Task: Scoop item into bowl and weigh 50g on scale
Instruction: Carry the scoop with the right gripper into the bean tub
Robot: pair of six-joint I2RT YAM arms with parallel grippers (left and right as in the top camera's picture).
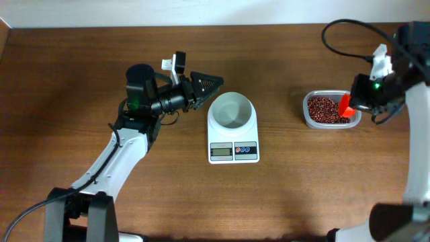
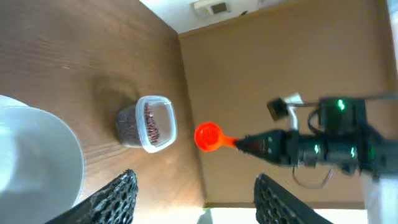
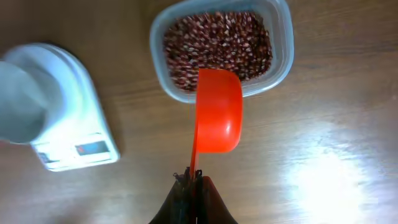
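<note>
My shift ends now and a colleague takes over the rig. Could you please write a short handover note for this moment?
left gripper: open, empty, close beside the bowl.
right gripper: shut on the handle of the orange scoop, which hangs over the rim of the clear tub with no beans showing in it.
Things: the bowl stands on the scale and looks empty; the beans lie in the tub.
Done: bowl on scale, scoop in hand.
Left: scoop beans into the bowl up to the target weight.

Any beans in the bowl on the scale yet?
No: overhead, the bowl on the scale shows a bare white inside, with beans only in the clear tub.
</note>
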